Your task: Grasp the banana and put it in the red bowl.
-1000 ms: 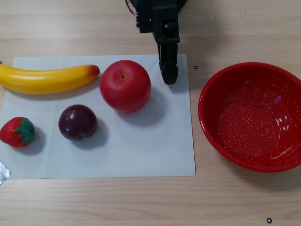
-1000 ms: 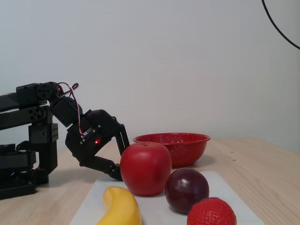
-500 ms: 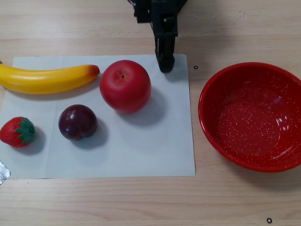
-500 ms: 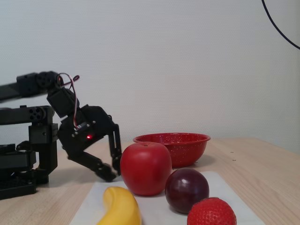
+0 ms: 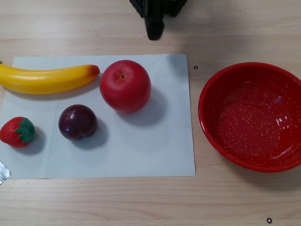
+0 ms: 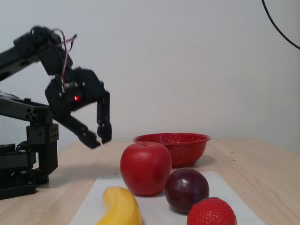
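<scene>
The yellow banana (image 5: 47,79) lies on a white paper sheet at the left of the other view, orange-red tip toward the apple; its far end shows at the bottom of the fixed view (image 6: 121,208). The red speckled bowl (image 5: 254,115) stands empty on the right; in the fixed view it sits behind the fruit (image 6: 172,146). My black gripper (image 6: 99,138) hangs in the air left of the bowl and behind the fruit, jaws a little apart and empty. Only its tip shows at the top edge of the other view (image 5: 154,28).
A red apple (image 5: 125,85), a dark plum (image 5: 77,122) and a strawberry (image 5: 17,132) lie on the white sheet (image 5: 155,150) near the banana. The arm's black base (image 6: 26,159) stands at the left of the fixed view. The table is light wood.
</scene>
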{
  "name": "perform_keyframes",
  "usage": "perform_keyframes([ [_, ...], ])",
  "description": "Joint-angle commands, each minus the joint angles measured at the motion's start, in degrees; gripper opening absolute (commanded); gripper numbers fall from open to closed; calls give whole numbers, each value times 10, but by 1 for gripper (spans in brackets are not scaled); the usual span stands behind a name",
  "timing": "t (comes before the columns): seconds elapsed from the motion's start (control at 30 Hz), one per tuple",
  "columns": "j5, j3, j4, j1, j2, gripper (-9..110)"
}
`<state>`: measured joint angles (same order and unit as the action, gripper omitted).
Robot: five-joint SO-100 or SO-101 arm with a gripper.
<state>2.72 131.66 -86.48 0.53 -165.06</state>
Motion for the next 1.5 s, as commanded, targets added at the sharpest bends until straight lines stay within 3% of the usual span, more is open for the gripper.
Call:
perform_keyframes([
  [0.0, 27, -83, -18, 21, 28, 0],
  [0.73, 206, -397, -77, 285, 343, 0],
  [1.13, 318, -583, -149, 341, 517, 2],
  [1.47, 346, -729, -158, 383, 676, 0],
])
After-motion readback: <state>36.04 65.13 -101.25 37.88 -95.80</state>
